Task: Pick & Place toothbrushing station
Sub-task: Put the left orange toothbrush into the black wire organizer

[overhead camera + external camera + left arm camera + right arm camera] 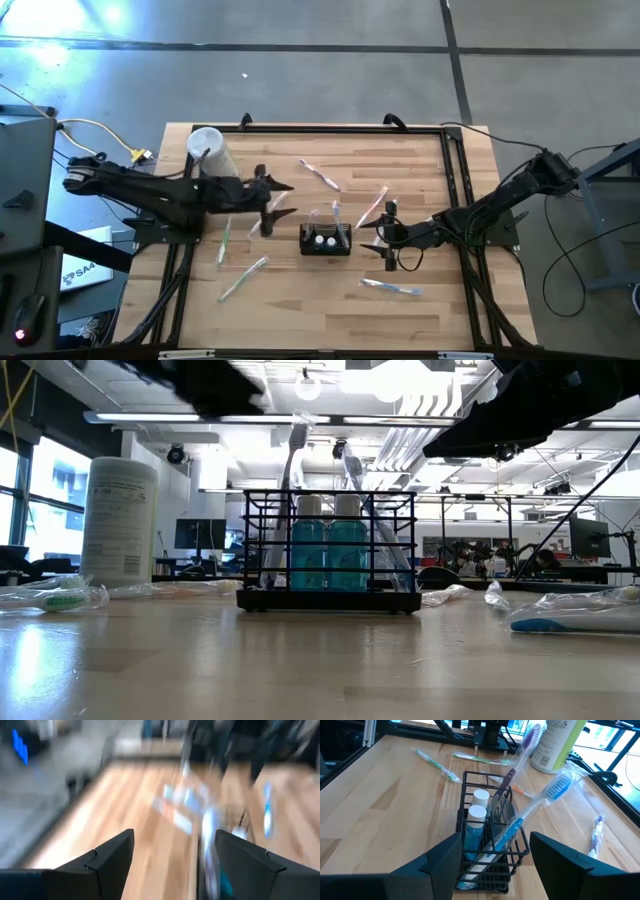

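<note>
The toothbrushing station (326, 240) is a small black wire holder standing on its base on the wooden table, also in the low view (328, 550) and the right wrist view (487, 845). It holds two blue bottles with white caps (476, 815) and two wrapped toothbrushes (540, 805) that lean out of it. My right gripper (385, 236) is open just right of the holder and touches nothing; its fingers (445, 857) frame the holder from a short way off. My left gripper (280, 198) is open and empty, left of and beyond the holder. The left wrist view (175, 837) is blurred.
A tall white cylindrical container (208, 150) stands at the far left. Several wrapped toothbrushes lie loose on the table: one at the far middle (320, 175), one beside the holder (372, 205), one near right (390, 288), two at the near left (243, 278).
</note>
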